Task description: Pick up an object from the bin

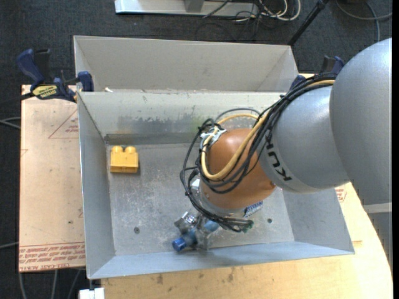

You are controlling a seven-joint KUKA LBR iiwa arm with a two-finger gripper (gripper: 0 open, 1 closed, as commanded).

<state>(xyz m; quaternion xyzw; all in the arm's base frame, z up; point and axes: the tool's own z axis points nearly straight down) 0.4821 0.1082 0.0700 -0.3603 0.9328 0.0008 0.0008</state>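
My gripper (pixel 194 228) is low in the bin near the front wall, just under the orange dome on the wrist. A small blue thing (pixel 180 245) lies right at its tip, against the foot of the front wall. I cannot tell whether the gripper has hold of it. A yellow toy brick (pixel 124 159) with two studs lies flat on the bin floor at the far left, well apart from the gripper.
The arm comes in from the right and covers the right half of the bin floor. A bit of blue and white (pixel 255 209) peeks out beneath the dome. The sloping bin walls stand close behind the gripper at the front.
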